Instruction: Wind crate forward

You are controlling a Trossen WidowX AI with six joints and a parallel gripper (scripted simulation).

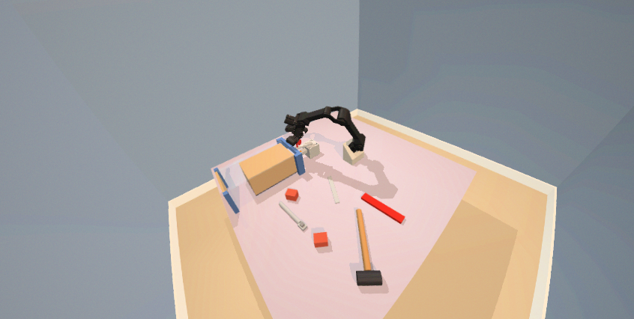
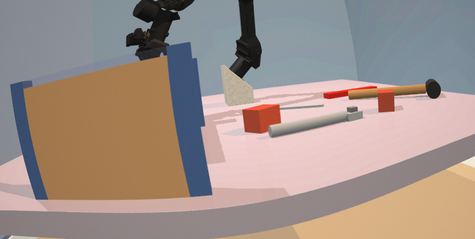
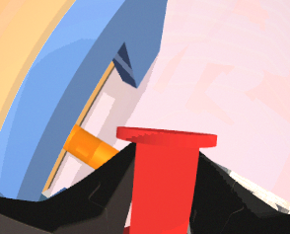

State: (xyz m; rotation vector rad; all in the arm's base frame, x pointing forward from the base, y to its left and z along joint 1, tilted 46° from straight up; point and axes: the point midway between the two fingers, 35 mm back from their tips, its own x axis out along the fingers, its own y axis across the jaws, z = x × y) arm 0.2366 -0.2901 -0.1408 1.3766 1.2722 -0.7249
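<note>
My gripper (image 1: 296, 141) (image 3: 162, 152) is shut on the red knob (image 3: 166, 187) of the winch handle, beside the cubby mouth. The pale handle arm runs from the knob to the top of the winch (image 1: 312, 150); its key is not visible. The tan crate (image 1: 271, 170) (image 2: 106, 128) sits flat in the clear-panelled cubby, its front close behind the blue frame (image 1: 300, 164) (image 2: 182, 111) (image 3: 50, 88). I cannot tell whether they touch. An orange strap (image 3: 90, 148) runs out through the frame opening. In the exterior view, the cubby's back panel and rear frame hide the fingertips and winch.
Two red blocks (image 1: 291, 194) (image 1: 320, 239), a grey bar tool (image 1: 290, 213) (image 2: 309, 123), a thin pale strip (image 1: 333, 189), a red bar (image 1: 383, 207) and a mallet (image 1: 363, 241) lie on the bench. A blue end frame (image 1: 231, 201) stands at the cubby's rear.
</note>
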